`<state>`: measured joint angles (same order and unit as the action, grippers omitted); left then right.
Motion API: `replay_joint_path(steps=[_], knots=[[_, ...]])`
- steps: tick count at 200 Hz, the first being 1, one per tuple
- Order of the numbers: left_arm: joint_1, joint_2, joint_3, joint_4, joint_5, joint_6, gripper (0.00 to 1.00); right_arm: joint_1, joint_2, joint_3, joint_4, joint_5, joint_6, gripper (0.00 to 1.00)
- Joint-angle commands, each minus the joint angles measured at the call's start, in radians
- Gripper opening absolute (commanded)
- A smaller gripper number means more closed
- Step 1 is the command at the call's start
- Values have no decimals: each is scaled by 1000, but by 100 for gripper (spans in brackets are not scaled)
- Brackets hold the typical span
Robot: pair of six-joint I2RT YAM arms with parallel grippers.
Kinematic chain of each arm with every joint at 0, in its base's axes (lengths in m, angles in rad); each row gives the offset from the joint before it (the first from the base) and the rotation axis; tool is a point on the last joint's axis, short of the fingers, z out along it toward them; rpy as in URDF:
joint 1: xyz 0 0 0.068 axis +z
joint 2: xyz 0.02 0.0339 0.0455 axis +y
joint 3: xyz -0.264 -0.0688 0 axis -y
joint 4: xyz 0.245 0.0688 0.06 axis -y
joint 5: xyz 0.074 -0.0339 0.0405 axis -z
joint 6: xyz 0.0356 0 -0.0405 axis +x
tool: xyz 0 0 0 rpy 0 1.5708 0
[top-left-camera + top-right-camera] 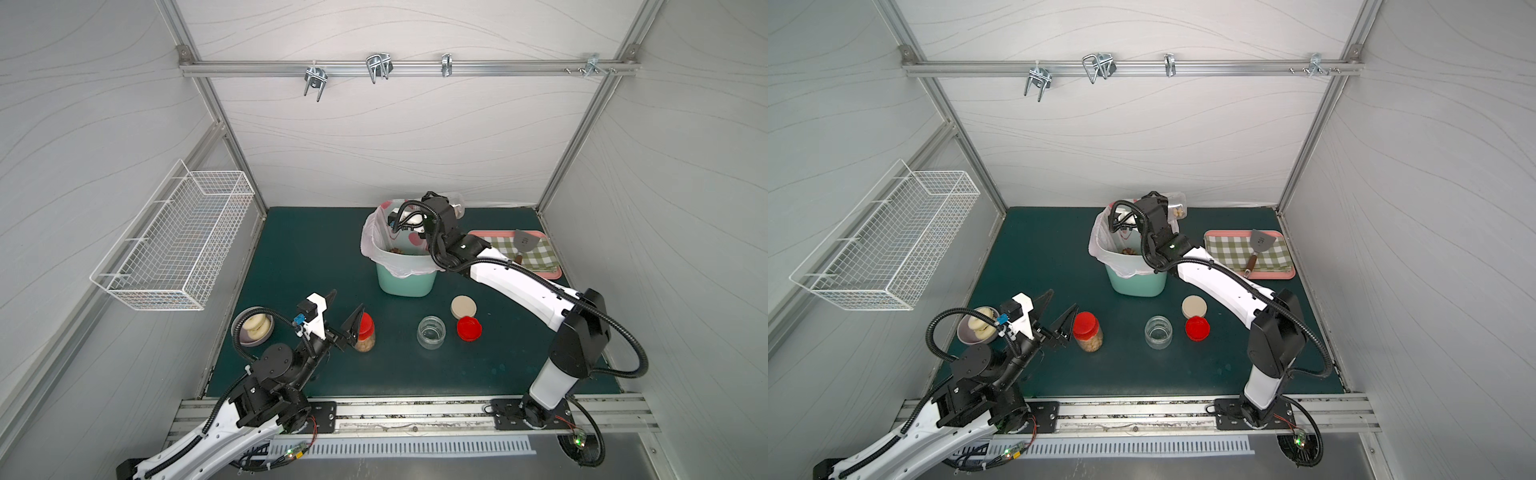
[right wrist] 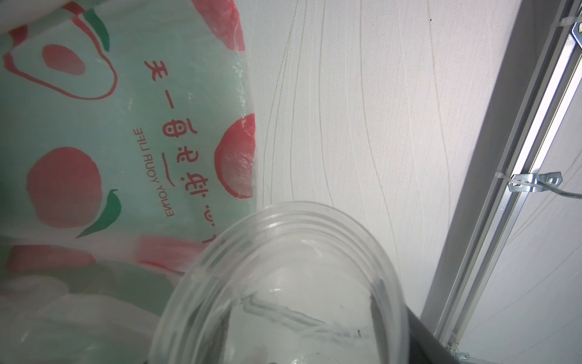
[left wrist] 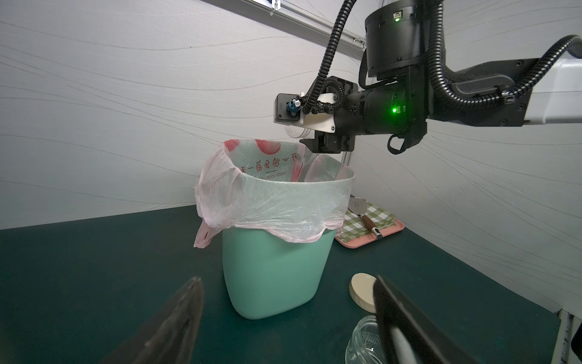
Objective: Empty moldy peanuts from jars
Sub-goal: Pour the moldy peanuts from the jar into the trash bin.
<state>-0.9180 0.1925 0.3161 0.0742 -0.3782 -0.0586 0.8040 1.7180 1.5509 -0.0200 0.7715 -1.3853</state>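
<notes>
top view: three jars [image 1: 1090, 343] [image 1: 1158, 331] [image 1: 1177, 208], three lids [image 1: 1086, 324] [image 1: 1194, 307] [image 1: 1197, 328]

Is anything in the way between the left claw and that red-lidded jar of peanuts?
Nothing visible is. The open left claw hovers close beside the clear red-lidded peanut jar, with no object between them.

A spatula [image 1: 1260, 242] lies on a checked cloth [image 1: 1225, 249] in a pink tray [image 1: 1271, 275]. Donuts [image 1: 978, 325] sit in a grey bowl [image 1: 971, 339].

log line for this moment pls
right gripper: holding open jar above bin | left gripper: open beside red-lidded jar | empty jar: on mat
</notes>
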Motion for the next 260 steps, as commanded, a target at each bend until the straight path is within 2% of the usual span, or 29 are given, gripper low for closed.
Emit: replay_joint_path(steps=[1,260], knots=[[0,2,5,57,-6,12,86,9,16,19,125,54,-159,0],[-1,20,5,61,-10,19,86,24,27,-64,167,117,-264,0]])
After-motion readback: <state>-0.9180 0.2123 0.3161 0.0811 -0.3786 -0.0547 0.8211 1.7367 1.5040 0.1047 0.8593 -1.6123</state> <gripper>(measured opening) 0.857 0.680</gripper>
